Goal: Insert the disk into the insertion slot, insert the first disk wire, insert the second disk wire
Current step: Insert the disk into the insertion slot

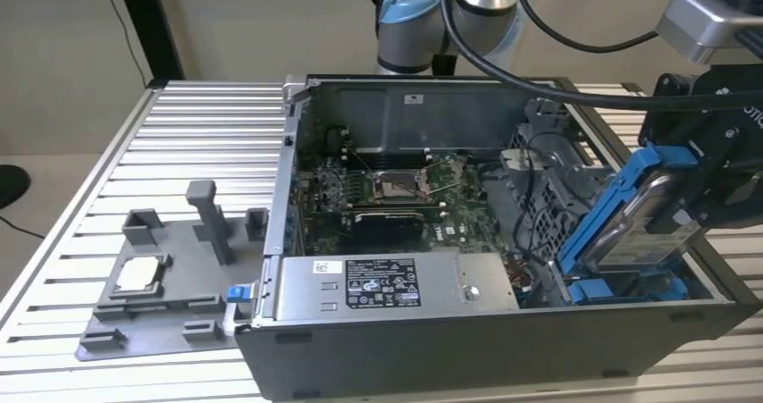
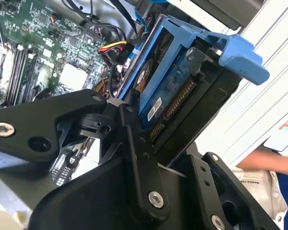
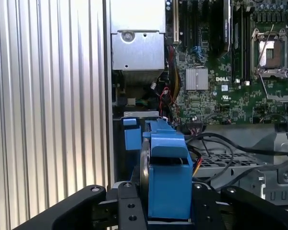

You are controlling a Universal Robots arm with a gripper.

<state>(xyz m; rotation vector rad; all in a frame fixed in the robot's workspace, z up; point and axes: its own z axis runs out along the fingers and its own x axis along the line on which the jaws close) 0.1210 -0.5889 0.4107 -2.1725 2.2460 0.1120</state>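
My gripper (image 1: 713,184) is shut on the disk (image 1: 641,217), a silver drive in a bright blue carrier. The disk is held steeply tilted over the case's corner at the exterior view's right. Its lower end sits just above the insertion slot (image 1: 623,289), a bay with blue fittings. In the second wrist view the black fingers (image 2: 134,143) clamp the disk (image 2: 164,98), whose connector edge faces the camera. The first wrist view looks along the carrier (image 3: 169,167) between the fingers (image 3: 128,211) toward the slot's blue fitting (image 3: 132,135). Red, yellow and black wires (image 2: 113,48) lie loose beside the bay.
The open computer case (image 1: 477,331) rests on a ribbed metal table (image 1: 179,135). Inside are the motherboard with its processor socket (image 1: 395,185) and a grey box with a white sticker (image 1: 394,283). A grey fixture plate (image 1: 167,273) lies at the exterior view's left. A person's arm (image 2: 266,159) is nearby.
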